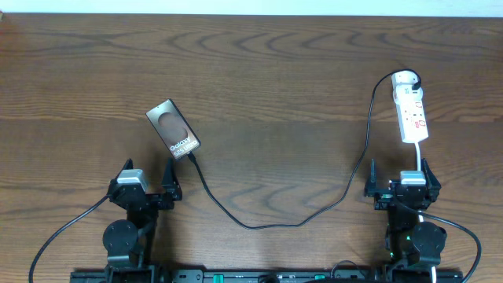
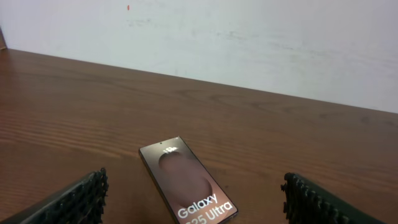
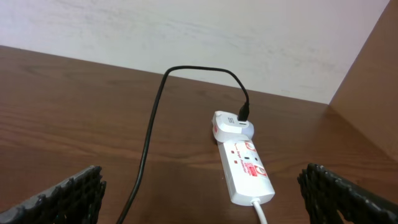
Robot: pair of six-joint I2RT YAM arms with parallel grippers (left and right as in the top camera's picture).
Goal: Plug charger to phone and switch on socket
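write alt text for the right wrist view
A white power strip lies on a wooden table, a white adapter plugged into its far end. A thin black cable arcs up from the adapter and runs off the bottom edge. The jaws of the right gripper stand wide apart at the bottom corners.

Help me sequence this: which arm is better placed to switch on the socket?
Right. The socket lies just ahead of the right hand, whose fingers are spread open. The left hand faces the phone, well off to the other side.

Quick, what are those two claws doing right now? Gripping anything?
Left gripper: open, holding nothing.
Right gripper: open, holding nothing.
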